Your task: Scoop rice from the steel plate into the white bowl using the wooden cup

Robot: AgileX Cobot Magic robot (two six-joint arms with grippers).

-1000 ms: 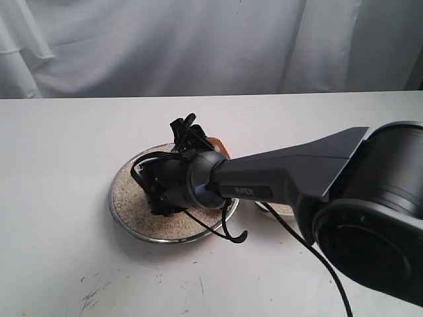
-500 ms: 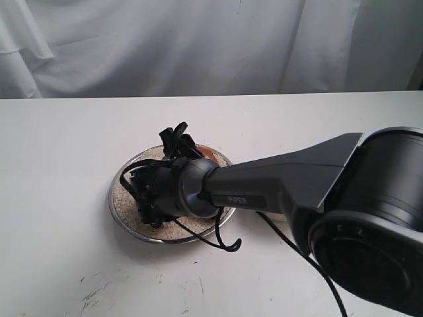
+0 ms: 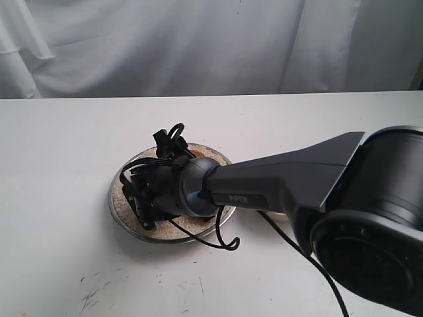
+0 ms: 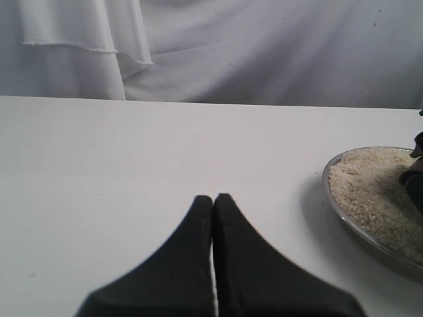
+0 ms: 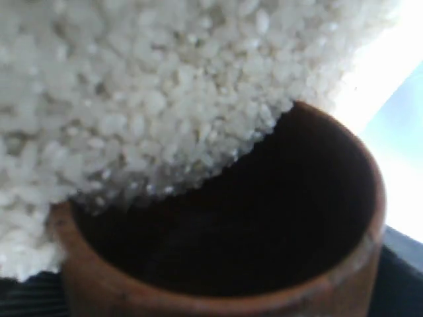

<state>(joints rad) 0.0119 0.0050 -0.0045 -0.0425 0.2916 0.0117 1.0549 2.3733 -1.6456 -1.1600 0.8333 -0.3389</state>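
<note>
right gripper (image 3: 175,144): reached across to the left side of the table and parked low over the steel plate (image 3: 114,206). It's clamped on the wooden cup (image 5: 218,294); the pads themselves aren't seen, but the cup is carried tipped right under the wrist, so a hold is assumed.

wooden cup: laid nearly on its side with the dark mouth pushed against the rice (image 5: 132,99). That tilt makes sense for scooping, since the lip has to be dug under the heap so grains get shoved in. In the right wrist view the inside looks mostly dark, so not much seems to be loaded yet.

rice: spread across the plate, with a pale band left showing around the wrist in the exterior view.

step: judged to be the scoop itself, early in the task, nothing tipped out yet.

white bowl: can't be picked out for sure; probably hidden behind the right arm.

left gripper (image 4: 213,198): fingers pressed together on nothing, held over bare table with the plate rim just off to one side. Kept out of the way, most likely so the plate area is left free.

watch out: grains could easily be spilled if the cup is lifted before it's levelled.
</note>
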